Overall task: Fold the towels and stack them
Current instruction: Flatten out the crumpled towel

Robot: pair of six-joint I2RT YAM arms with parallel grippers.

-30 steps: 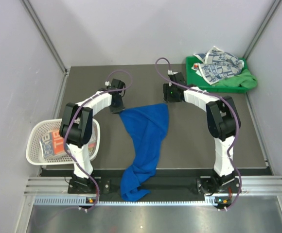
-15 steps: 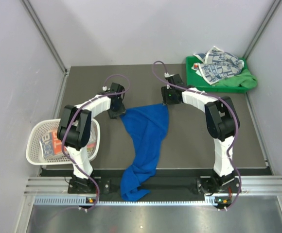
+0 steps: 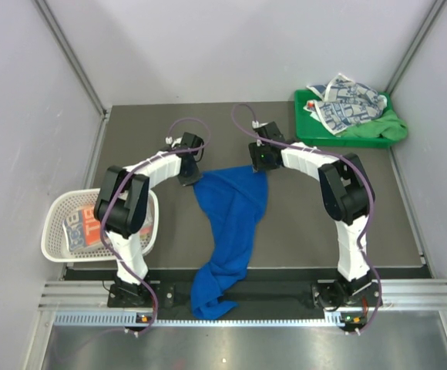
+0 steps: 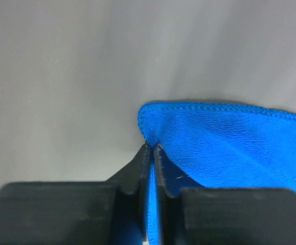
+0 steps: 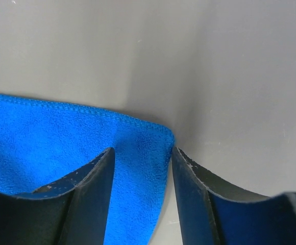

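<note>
A royal blue towel [image 3: 231, 216] lies spread on the dark table, and its near end hangs bunched over the front edge. My left gripper [image 3: 193, 179] is at its far left corner; in the left wrist view the gripper [image 4: 151, 149] is shut on that corner of the blue towel [image 4: 229, 153], with cloth running between the jaws. My right gripper [image 3: 261, 165] is over the far right corner. In the right wrist view it [image 5: 143, 153] stands open, its fingers either side of the towel's corner [image 5: 138, 148], which lies flat.
A green tray [image 3: 300, 108] at the back right holds a white towel with navy print [image 3: 347, 100] on a green towel [image 3: 381, 127]. A white mesh basket [image 3: 54, 212] at the left edge holds a folded grey and orange towel [image 3: 85, 227].
The left jaws closed on the towel's far left corner. The right gripper moved left and nearer, over the far right corner.
</note>
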